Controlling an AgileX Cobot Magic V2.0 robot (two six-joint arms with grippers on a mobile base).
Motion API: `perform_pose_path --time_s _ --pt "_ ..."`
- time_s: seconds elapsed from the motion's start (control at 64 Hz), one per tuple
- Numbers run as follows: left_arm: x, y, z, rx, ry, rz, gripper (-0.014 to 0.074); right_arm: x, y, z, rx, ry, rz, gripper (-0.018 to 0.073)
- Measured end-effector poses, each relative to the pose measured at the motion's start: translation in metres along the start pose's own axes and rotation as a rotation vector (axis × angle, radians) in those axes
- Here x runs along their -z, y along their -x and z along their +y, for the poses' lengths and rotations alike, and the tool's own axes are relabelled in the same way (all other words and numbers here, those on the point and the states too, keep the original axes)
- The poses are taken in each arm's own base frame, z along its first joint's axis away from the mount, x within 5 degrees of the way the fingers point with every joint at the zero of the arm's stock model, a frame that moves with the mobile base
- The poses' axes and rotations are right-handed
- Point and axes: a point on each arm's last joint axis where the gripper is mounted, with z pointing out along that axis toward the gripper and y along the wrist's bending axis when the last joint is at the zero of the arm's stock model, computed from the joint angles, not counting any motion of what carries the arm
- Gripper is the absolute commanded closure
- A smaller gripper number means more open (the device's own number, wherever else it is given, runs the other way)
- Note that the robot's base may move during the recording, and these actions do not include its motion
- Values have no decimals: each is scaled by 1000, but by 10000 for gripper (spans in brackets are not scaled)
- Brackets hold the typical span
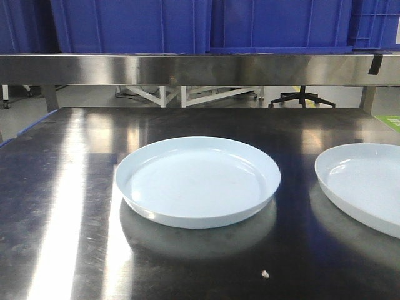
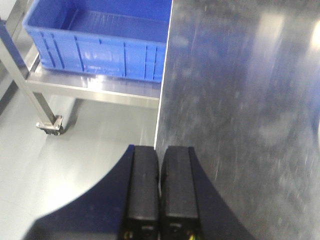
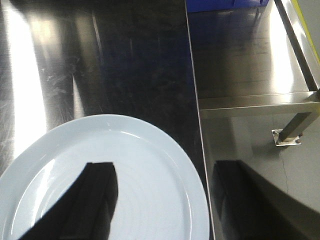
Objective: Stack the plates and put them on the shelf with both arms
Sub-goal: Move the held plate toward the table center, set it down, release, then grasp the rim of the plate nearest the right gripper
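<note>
One centre plate (image 1: 197,178) shows whole, right plate (image 1: 365,184) cropped (frame edge); left claw (image 2: 160,150) closed, right claw (image 3: 164,169) spread wide.

Looks like a workshop or test lab rather than a home: brushed-steel table (image 1: 62,206), steel shelf (image 1: 187,69) stacked with blue plastic crates (image 1: 131,25), smooth grey floor (image 2: 75,155), a rack leg (image 2: 29,92) on a caster (image 2: 50,125), a swivel-chair base (image 1: 302,99) behind.

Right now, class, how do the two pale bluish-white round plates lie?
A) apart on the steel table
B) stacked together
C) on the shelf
A: bare shiny steel tabletop shows between the centre pale bluish-white round plate and the right-hand plate.
</note>
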Motion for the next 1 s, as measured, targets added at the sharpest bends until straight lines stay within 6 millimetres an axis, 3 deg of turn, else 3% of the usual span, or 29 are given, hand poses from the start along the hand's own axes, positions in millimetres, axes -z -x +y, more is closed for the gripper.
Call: perform_pose_path --time_s 0.234,0.297,0.39,0.453,0.484,0.547,0.718,0.765,0.906,1.0 --pt "0 0 0 0 0 0 507 0 0 0 0 0 0 43" --pt "0 0 0 0 0 0 507 0 0 0 0 0 0 85" --pt "0 0 0 0 0 0 507 0 -1 0 0 -2 7 297" --pt "0 0 0 0 0 0 507 0 -2 -1 0 -6 24 484" --pt "0 0 0 0 0 0 507 0 -3 -1 0 -8 36 526" --pt "0 0 0 0 0 0 507 0 -5 -1 0 -12 52 476" --pt "0 0 0 0 0 0 507 0 -6 -1 0 -15 65 453" --pt "0 0 0 0 0 0 507 0 -6 -2 0 -17 71 408" --pt "0 0 0 0 0 0 507 0 -7 -2 0 -19 82 153" --pt "0 0 0 0 0 0 507 0 -8 -2 0 -21 91 88"
